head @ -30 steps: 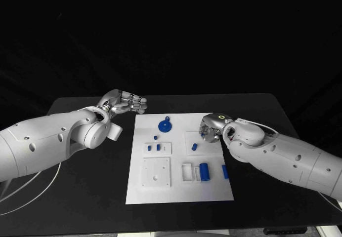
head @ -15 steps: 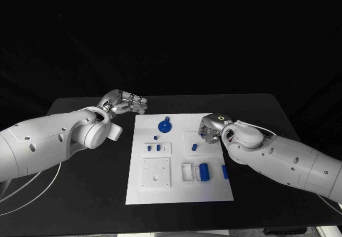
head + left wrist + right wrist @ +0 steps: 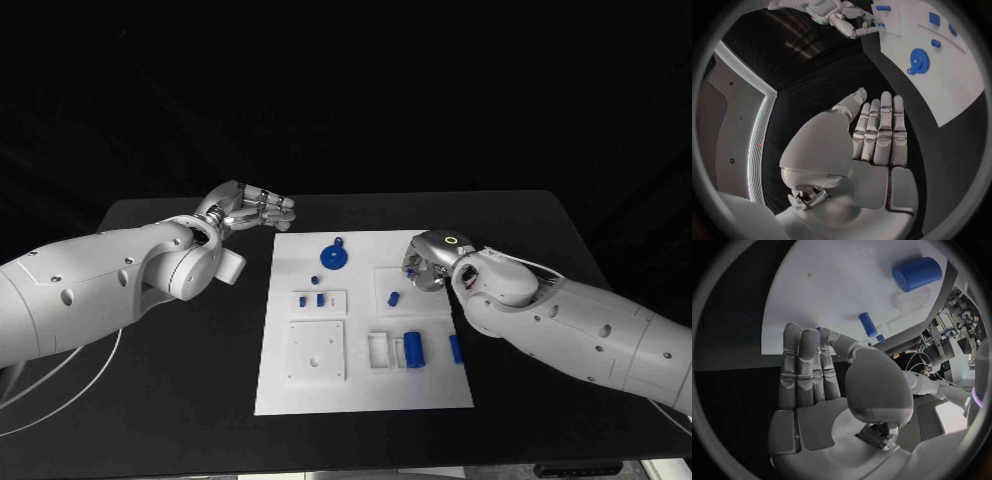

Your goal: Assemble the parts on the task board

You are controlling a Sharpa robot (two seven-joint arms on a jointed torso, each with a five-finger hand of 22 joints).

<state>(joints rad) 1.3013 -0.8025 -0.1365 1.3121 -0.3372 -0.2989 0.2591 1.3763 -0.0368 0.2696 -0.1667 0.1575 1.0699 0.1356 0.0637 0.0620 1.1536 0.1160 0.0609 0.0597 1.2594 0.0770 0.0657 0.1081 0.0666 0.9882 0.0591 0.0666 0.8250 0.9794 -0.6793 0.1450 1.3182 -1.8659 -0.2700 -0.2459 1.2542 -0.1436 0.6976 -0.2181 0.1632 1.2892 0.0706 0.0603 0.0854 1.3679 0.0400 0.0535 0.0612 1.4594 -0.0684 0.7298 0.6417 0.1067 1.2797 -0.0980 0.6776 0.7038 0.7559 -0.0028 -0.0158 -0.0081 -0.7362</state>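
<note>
Your right hand (image 3: pixel 423 268) is down on the task board (image 3: pixel 361 385) at its right edge, fingers straight and together, holding nothing, close to a small blue peg (image 3: pixel 394 296). Your left hand (image 3: pixel 257 210) waits off the board's far-left corner, fingers straight, empty. Move carelessly and you may knock the peg away.

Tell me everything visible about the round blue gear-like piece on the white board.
The round blue gear-like piece is a flat disc that looks plastic, with a toothed rim, a raised hub and a small loop at its far edge. It lies flat on the far part of the white task board, apart from the other blue parts. Neither hand touches it.
</note>
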